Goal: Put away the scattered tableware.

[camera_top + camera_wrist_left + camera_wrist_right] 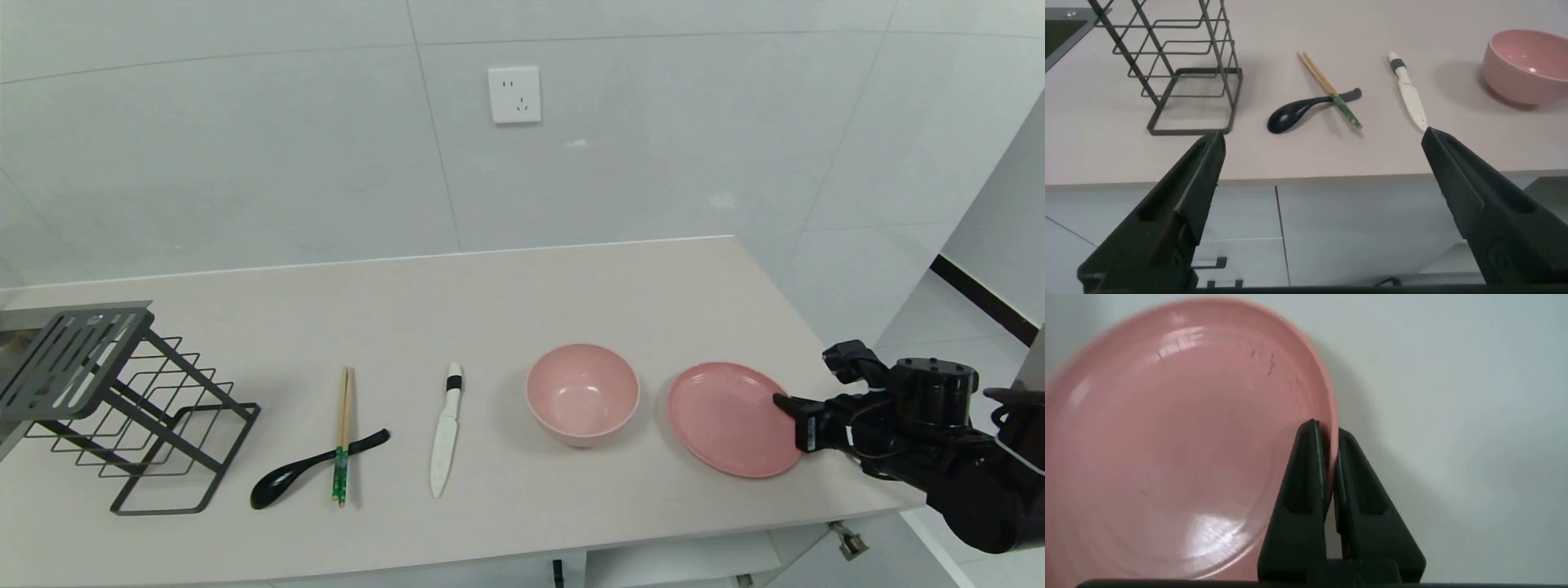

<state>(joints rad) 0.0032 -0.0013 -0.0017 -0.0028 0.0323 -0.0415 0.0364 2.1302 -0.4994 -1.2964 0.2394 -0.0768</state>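
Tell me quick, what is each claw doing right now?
Left gripper: open, holding nothing.
Right gripper: shut on the rim of the pink plate.

Wall (245,147): big pale glossy tiles, thin seams.
Socket (514,95): white, up on that wall.
Table (490,294): beige top, running along the wall.
Skirting (976,299): dark strip, far right.
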